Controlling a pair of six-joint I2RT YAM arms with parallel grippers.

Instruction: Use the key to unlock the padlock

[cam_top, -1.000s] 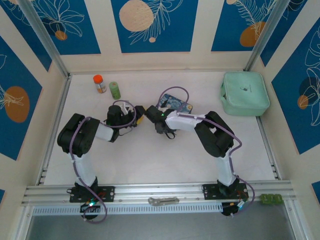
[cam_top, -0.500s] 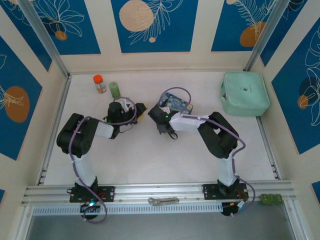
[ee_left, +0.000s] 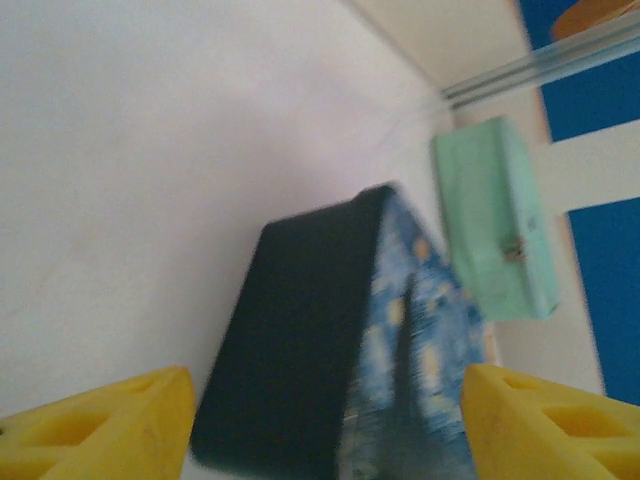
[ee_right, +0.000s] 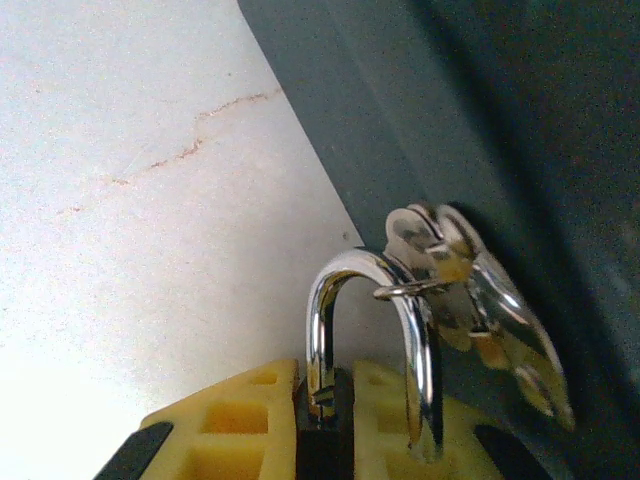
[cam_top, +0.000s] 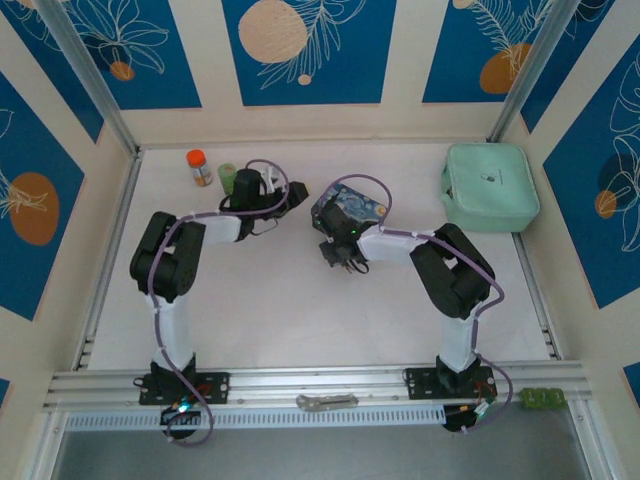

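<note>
In the right wrist view, the padlock [ee_right: 318,310] sits upright with its dark body pinched between my yellow fingers [ee_right: 230,420] and its silver shackle rising above them. My right gripper [ee_right: 325,405] is shut on it. The key [ee_right: 470,300] hangs with others from a thin ring on the shackle, against the dark wall of the blue starry tin [cam_top: 352,208]. From above, my right gripper [cam_top: 335,252] is just in front of the tin. My left gripper [cam_top: 283,195] stands open to the tin's left. In the left wrist view, the tin [ee_left: 310,330] lies between its yellow fingertips [ee_left: 110,425], blurred.
A mint-green case [cam_top: 489,186] lies at the back right. An orange-capped bottle [cam_top: 199,167] and a green cylinder [cam_top: 228,178] stand at the back left, close behind the left arm. A silver metal piece [cam_top: 326,401] rests on the front rail.
My right gripper has shut on the padlock and shifted slightly right. The left arm has swung back and right, bringing its open gripper beside the tin.
</note>
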